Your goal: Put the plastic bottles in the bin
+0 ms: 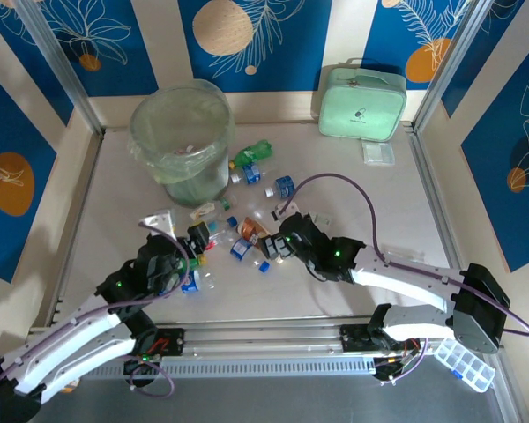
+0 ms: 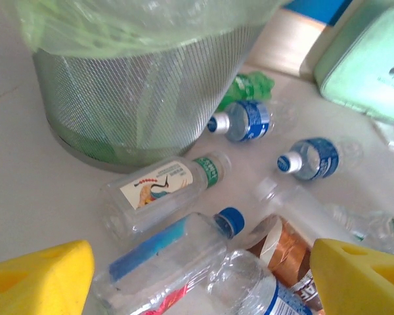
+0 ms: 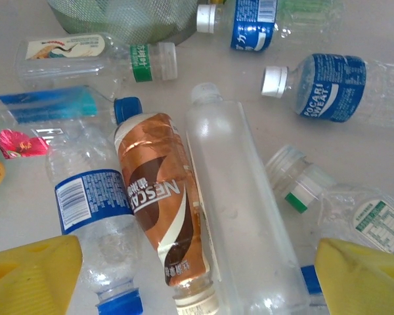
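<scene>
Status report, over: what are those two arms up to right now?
Left gripper open, right gripper open, neither holding. Plastic bottles scattered on table beside bin. Path unobstructed.

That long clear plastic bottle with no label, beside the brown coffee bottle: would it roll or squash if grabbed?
Probably light: the long clear unlabelled bottle looks empty. Lying on a flat side, it would hardly roll if nudged, and the brown-labelled coffee bottle alongside may block that. Its thin walls might dent.

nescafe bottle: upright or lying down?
Lying down. The Nescafe bottle lies flat on the table, its whole length showing, between a blue-labelled bottle and a clear bottle.
</scene>
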